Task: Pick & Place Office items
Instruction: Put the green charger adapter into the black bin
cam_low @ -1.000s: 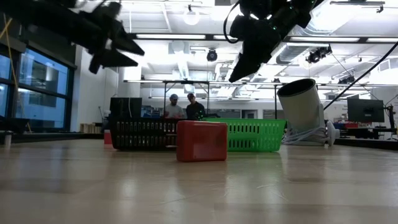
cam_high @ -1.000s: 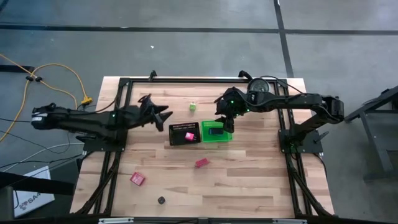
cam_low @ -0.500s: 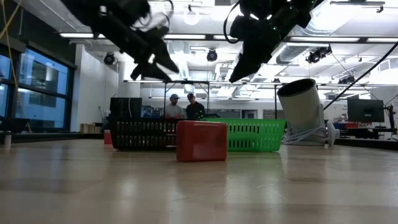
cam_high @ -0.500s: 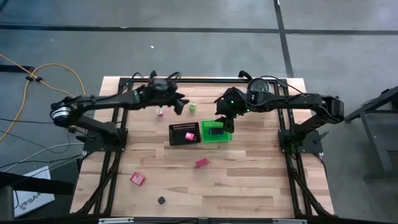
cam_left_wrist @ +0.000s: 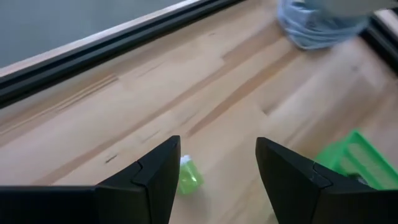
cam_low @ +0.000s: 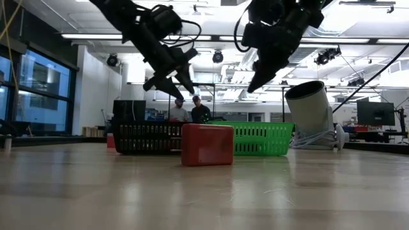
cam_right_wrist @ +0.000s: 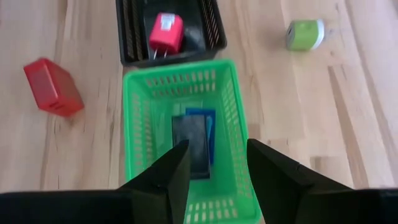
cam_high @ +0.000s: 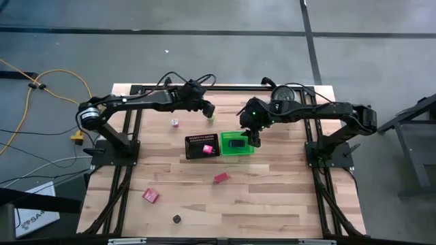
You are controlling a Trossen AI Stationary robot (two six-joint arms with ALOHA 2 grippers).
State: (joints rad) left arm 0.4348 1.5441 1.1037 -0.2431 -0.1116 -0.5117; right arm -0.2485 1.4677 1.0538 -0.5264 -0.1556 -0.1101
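text: "SAM" partly legible | on: white sheet (cam_high: 33, 216) on floor, rest cut off

Both arms are matte black, slim jointed tube links on black frame mounts bolted at the table's side edges. Left arm (cam_high: 136, 102): black cable looping loose above the wrist. Right arm (cam_high: 327, 110): small green indicator light glowing on the wrist housing, thin black cable along the forearm. Left gripper (cam_left_wrist: 214, 180) — two dark, blocky, faceted plastic fingers with angled inner faces and a satin sheen. Right gripper (cam_right_wrist: 214, 168) — same pair of dark wedge-shaped fingers, smooth, no visible markings or screws.
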